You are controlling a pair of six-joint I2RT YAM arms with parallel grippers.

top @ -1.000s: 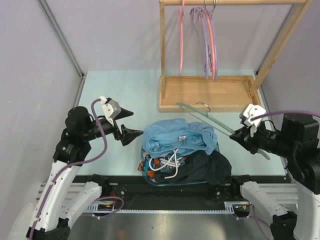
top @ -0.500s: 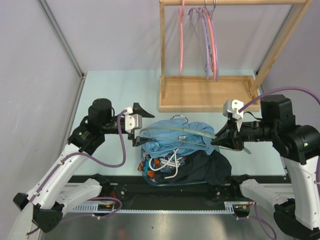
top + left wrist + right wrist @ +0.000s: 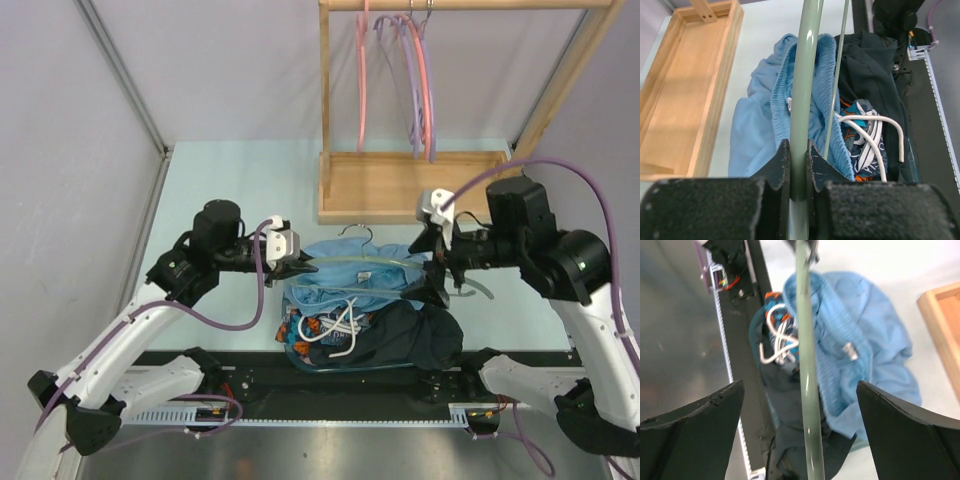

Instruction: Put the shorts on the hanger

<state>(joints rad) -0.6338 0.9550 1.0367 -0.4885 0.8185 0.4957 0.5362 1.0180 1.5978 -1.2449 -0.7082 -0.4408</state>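
Reaching inward over the shorts (image 3: 335, 285), left pincer (image 3: 799, 167) clamping hanger (image 3: 804, 90), right pincer (image 3: 801, 405) spread

**Hanger bar between spread fingers**

The right arm's two dark fingers (image 3: 695, 407) stand wide apart. A pale green hanger (image 3: 807, 365) bar runs between them, touching neither. Below lie light blue shorts (image 3: 865, 335), a white drawstring (image 3: 774, 358) and a black garment (image 3: 790, 440) on the tabletop (image 3: 865, 260).

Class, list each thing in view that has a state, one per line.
Pale sage plastic hanger: gripped, held roughly level.
Light sky-blue fabric shorts: crumpled, unhung.
Left gripper: shut on hanger.
Right gripper: open, astride hanger.
Pink and purple plastic hangers: hanging on wooden rack.
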